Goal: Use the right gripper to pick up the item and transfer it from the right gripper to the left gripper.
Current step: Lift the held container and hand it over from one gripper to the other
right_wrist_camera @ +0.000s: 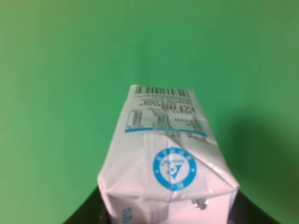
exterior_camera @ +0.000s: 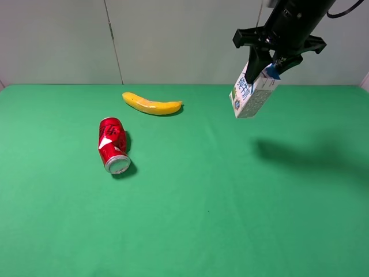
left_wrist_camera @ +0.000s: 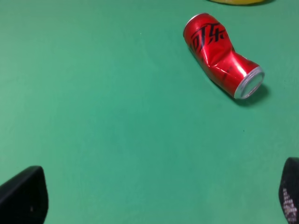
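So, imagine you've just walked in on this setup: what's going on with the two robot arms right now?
The right gripper holds the milk carton tilted in the air above the far right of the green table. The left gripper is open and empty, hanging over bare table near the dented red soda can, which lies on its side. The banana lies farther back. The carton is picked up but not yet handed over.

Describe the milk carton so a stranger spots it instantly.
Look above the green table, far right, where the black right hand hangs. It grips a white milk carton with blue lettering. Unlike the banana and red can, it is airborne.
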